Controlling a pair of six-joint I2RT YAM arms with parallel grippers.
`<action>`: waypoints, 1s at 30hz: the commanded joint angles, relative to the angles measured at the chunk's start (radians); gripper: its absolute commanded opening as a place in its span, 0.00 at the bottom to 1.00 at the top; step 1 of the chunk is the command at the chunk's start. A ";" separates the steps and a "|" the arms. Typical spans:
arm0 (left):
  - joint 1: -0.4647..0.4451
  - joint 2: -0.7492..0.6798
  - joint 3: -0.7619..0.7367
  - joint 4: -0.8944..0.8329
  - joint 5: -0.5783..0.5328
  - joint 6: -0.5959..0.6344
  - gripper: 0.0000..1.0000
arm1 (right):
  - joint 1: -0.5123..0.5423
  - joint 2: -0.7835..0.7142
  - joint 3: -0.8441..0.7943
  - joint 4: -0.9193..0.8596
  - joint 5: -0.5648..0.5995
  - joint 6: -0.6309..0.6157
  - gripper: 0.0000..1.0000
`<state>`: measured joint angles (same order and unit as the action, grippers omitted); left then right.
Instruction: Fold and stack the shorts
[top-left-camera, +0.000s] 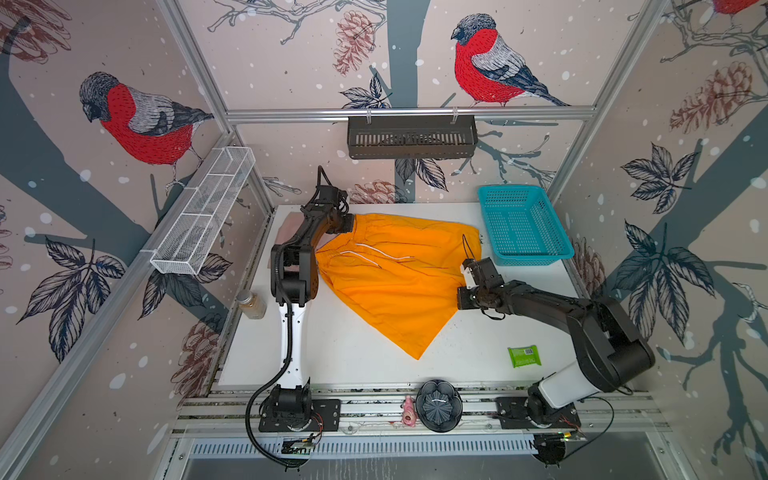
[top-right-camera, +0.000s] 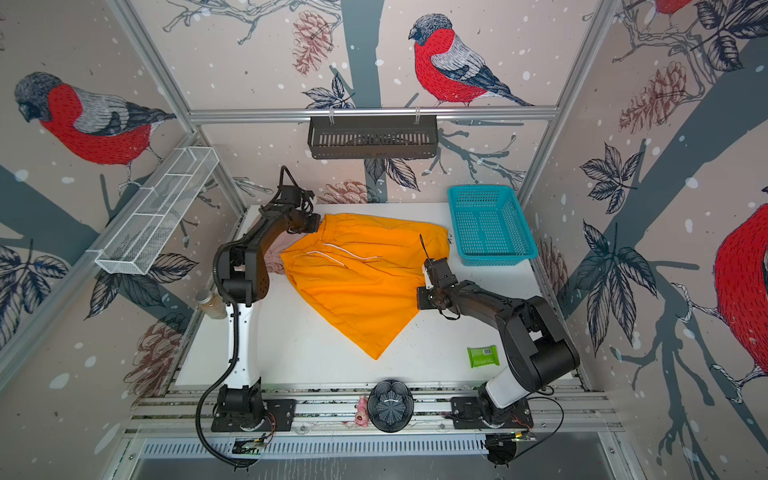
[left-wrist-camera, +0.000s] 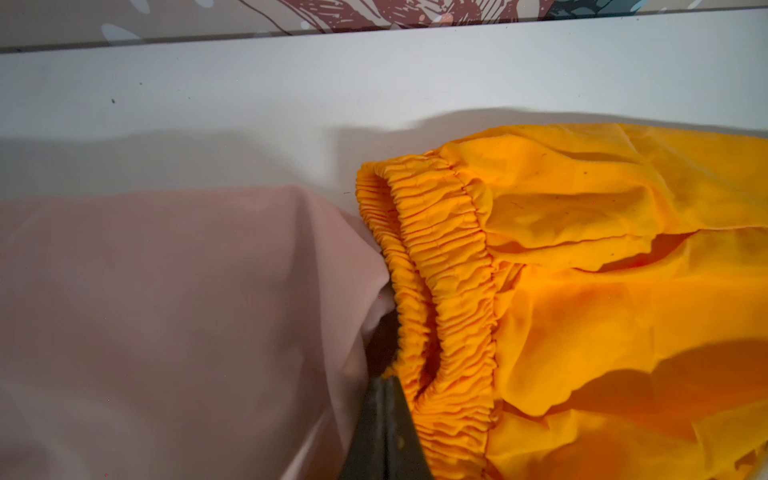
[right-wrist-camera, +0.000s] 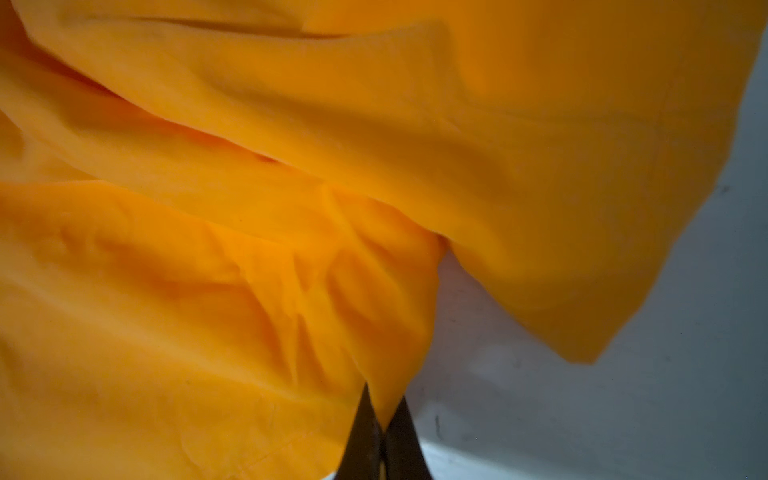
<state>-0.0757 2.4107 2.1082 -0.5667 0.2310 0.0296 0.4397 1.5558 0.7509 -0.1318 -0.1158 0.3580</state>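
The orange shorts (top-left-camera: 395, 282) lie spread across the middle of the white table (top-left-camera: 332, 353), with the gathered waistband (left-wrist-camera: 449, 270) to the far left and one leg trailing to a point toward the near edge. The pink shorts (left-wrist-camera: 166, 311) lie at the far left, mostly hidden under the left arm in both top views and touching the orange waistband. The left gripper (left-wrist-camera: 386, 399) has its jaws pressed together at the waistband's end, apparently with a thin bite of elastic between them. The right gripper (right-wrist-camera: 384, 419) is clamped on a pucker of orange cloth at the right side of the garment. The main risk seems to be the thin, slick fabric. Either pinch may hold only one layer, so a lift or fold could let the lower layer sag and leave a crooked crease. A small bite on bunched elastic may also slip out under tension. Because the waistband rests against the pink pair, any drag to the left could catch and rumple it. The loose white drawstring (top-left-camera: 374, 253) might get trapped inside a fold. If the arms pull apart too hard, the cloth could snap free of one jaw. Little writing shows. The green packet (top-left-camera: 524, 356) near the right arm carries a barcode patch and some print, too small to read. The jar (top-left-camera: 251, 304) at the left edge and the blue basket (top-left-camera: 523, 224) show no legible label.
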 joint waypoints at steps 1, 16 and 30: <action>0.000 -0.025 0.017 -0.034 -0.060 -0.011 0.00 | -0.015 0.007 0.026 -0.007 0.028 -0.037 0.03; 0.007 -0.342 -0.325 -0.031 -0.290 -0.234 0.00 | -0.146 0.201 0.237 -0.057 0.048 -0.143 0.07; -0.016 -0.527 -0.443 -0.107 -0.380 -0.323 0.83 | -0.176 0.108 0.367 -0.131 -0.057 -0.142 0.66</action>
<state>-0.0757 1.9415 1.6894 -0.6319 -0.1146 -0.2588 0.2611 1.7275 1.1542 -0.2249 -0.1123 0.1825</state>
